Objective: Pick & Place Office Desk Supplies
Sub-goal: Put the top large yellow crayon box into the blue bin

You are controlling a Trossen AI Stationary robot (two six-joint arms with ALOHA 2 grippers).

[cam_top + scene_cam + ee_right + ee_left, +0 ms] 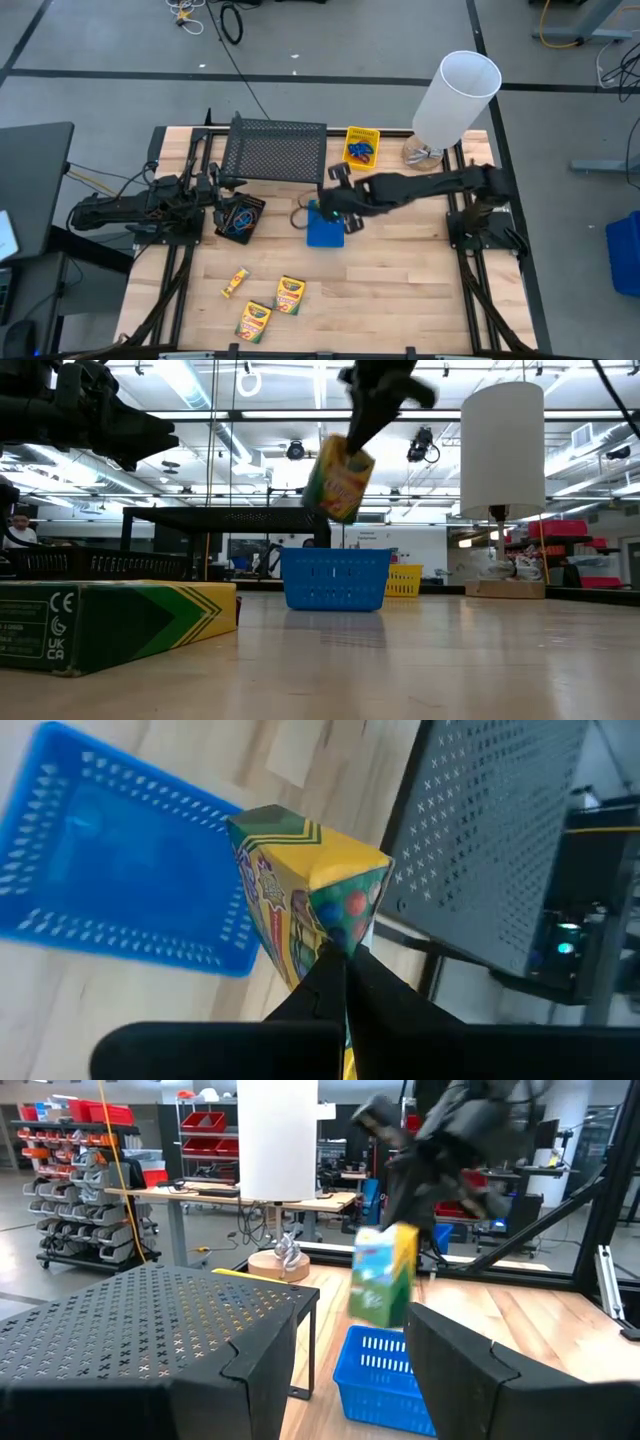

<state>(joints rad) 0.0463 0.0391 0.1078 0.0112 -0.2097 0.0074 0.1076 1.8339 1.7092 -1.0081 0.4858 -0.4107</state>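
Observation:
My right gripper hangs above the blue bin, shut on a yellow-and-green crayon box. The bin stands at mid-table. Three more crayon boxes lie near the table's near edge. A black bin holds coloured loops. A yellow bin sits by the far edge. My left gripper waits open at the table's left, beside the black bin, touching nothing. My right gripper pinches the crayon box by its upper end between the two fingers, coming from above and pointing down. The box is lifted clear and hangs tilted below the fingers, over the blue bin.
The black wire-mesh rack stands at the far side, just left of my right gripper. The tall white cylinder rises at the far right corner. One crayon box lies close to the low camera. Bare wood shows at the table's near right.

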